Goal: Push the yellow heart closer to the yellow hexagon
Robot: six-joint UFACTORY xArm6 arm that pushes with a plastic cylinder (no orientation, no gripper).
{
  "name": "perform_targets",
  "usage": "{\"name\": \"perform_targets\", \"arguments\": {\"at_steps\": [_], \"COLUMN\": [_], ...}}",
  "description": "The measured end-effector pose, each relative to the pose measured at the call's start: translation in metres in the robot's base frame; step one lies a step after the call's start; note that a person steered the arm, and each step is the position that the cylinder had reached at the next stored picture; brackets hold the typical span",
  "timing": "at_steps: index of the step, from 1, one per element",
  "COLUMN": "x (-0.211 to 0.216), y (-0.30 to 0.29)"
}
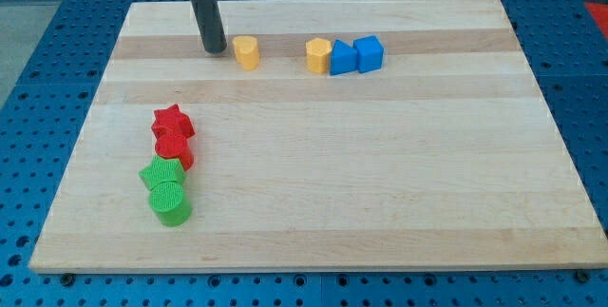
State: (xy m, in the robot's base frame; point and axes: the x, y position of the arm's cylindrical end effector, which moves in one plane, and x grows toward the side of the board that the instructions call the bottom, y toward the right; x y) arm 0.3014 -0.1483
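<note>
The yellow heart (247, 52) lies near the view's top, left of centre. The yellow hexagon (318, 56) lies to its right with a gap between them, and touches a blue block (343, 58). My tip (214, 49) stands just left of the yellow heart, a small gap apart from it, at about the same height in the view.
A second blue block (369, 53) sits right of the first. At the view's left, a red star (172, 122), a red block (175, 149), a green block (161, 173) and a green cylinder (170, 202) form a column. The wooden board (380, 174) ends at blue pegboard.
</note>
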Motion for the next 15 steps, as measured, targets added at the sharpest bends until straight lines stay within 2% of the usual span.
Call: {"name": "perform_targets", "arguments": {"at_steps": [2,3,6,8,11,15], "x": [0.001,0.001,0.017,0.019,0.037,0.027], "y": [0.049,0.054,0.053,0.077,0.069,0.083]}}
